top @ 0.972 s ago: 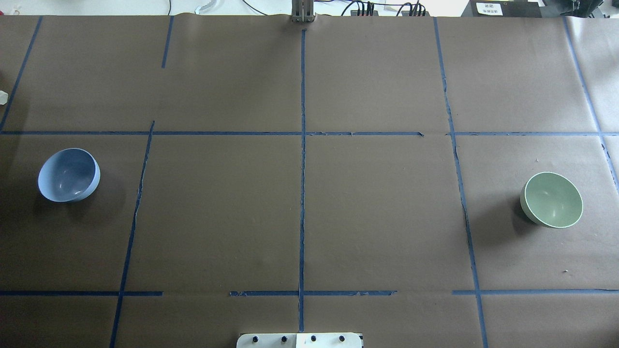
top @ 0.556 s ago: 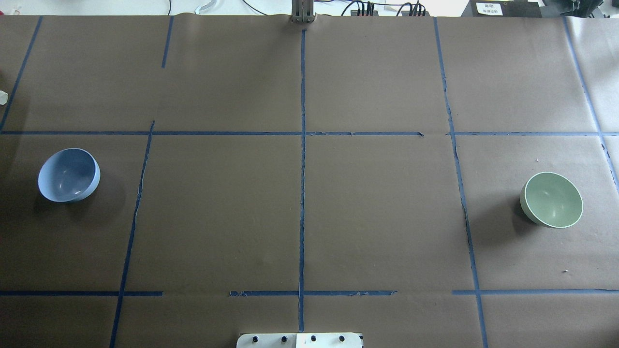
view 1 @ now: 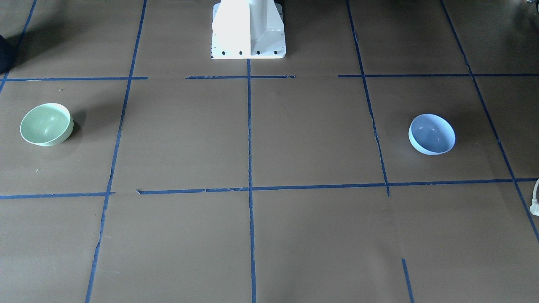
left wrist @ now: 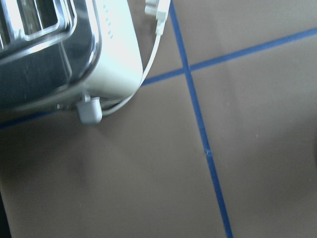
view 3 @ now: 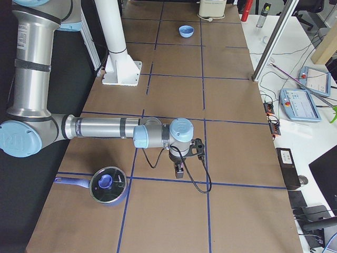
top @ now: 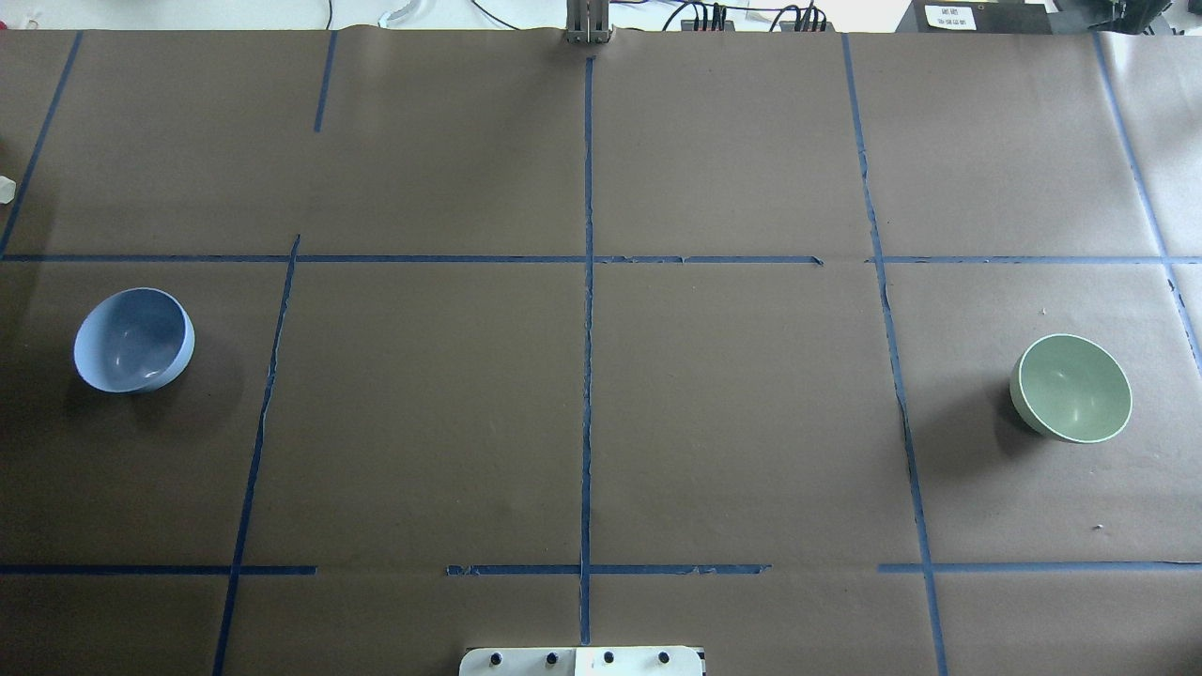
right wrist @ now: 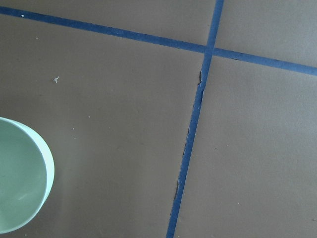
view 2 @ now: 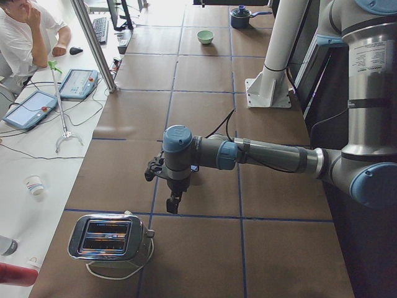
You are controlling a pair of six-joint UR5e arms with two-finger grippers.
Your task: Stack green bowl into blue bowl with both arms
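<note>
The blue bowl (top: 134, 340) stands upright on the brown table's left side; it also shows in the front view (view 1: 432, 134) and far off in the right side view (view 3: 186, 31). The green bowl (top: 1071, 388) stands upright on the right side, seen also in the front view (view 1: 46, 124), far off in the left side view (view 2: 205, 37), and at the lower left of the right wrist view (right wrist: 20, 178). The left gripper (view 2: 173, 208) and right gripper (view 3: 179, 173) point down above the table and show only in the side views. I cannot tell whether they are open or shut.
A chrome toaster (view 2: 108, 239) with a white cord stands near the left gripper and fills the top left of the left wrist view (left wrist: 49, 49). A blue lidded pot (view 3: 108, 185) sits near the right arm. The white pedestal (view 1: 248, 29) stands at the robot's side.
</note>
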